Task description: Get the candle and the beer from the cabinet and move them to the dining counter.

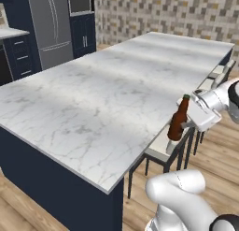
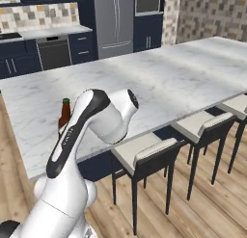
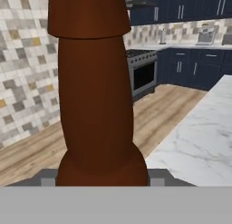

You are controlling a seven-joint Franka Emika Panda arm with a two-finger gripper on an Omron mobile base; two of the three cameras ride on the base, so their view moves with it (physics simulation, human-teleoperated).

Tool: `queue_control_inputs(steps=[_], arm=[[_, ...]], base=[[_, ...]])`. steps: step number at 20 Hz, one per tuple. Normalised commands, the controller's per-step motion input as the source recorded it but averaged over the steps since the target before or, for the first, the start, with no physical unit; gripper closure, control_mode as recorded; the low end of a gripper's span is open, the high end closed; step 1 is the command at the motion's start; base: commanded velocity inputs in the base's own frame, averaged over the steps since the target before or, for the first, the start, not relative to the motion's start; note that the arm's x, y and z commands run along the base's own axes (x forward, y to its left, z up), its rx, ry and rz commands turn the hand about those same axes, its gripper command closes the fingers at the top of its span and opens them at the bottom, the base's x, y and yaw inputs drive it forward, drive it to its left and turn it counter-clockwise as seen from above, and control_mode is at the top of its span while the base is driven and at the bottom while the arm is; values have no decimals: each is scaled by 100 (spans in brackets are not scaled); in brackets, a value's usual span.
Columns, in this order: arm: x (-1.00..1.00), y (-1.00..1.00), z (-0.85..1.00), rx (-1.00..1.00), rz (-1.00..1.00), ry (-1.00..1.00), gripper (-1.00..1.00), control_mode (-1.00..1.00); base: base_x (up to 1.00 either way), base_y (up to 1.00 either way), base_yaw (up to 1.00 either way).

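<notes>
The beer (image 1: 178, 120) is a glass bottle, so it is likely hard, smooth and easy to break. The gripper (image 1: 190, 125) squeezes its fat middle, a good place, beside the edge of the dining counter (image 1: 93, 99).

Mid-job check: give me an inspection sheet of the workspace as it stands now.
Surface: dining counter, white marble top, nothing standing on it.
Job's things: beer upright in the gripper, at the counter's stool-side edge; candle nothing seen.
Clutter: nothing seen.
Grippers: gripper shut on the bottle's body.
Cables: nothing seen.
Surroundings: stools along the counter, fridge, navy cabinets, tiled wall, wood floor.
</notes>
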Motion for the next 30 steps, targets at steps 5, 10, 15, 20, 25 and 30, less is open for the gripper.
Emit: queue_control_inputs(steps=[5,10,15,20,25,30], arm=[[50,0,-12,-1,0,-7,100,-100],[43,0,-22,-2,0,-12,100,-100],[39,0,-28,-5,0,-9,100,-100],[40,0,-31,-5,0,-4,100,-100],[47,0,-35,-3,0,0,100,-100],[48,0,-34,-1,0,0,100,-100]], base=[[0,0,0],[0,0,0],[0,0,0],[0,0,0],[0,0,0],[0,0,0]])
